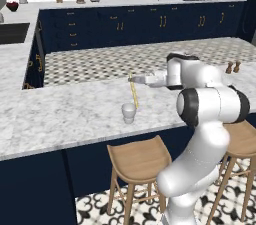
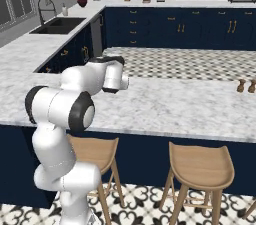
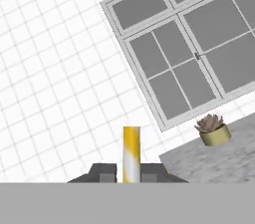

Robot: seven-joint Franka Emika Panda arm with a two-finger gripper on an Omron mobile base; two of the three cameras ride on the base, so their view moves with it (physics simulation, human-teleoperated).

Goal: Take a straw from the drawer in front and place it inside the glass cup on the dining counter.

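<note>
While the pincer grips the straw closed above the glass cup, note: a slanted straw can strike the rim and topple the cup.

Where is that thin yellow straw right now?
The straw is pinched in the gripper above the dining counter, hanging just behind and right of the glass cup in the left base view, not yet inside it.

Dining counter: glossy grey-white marble. Stools: smooth pale wood. Glass cup: translucent whitish. Straw: matt yellow. Arm: glossy white plastic shell.
</note>
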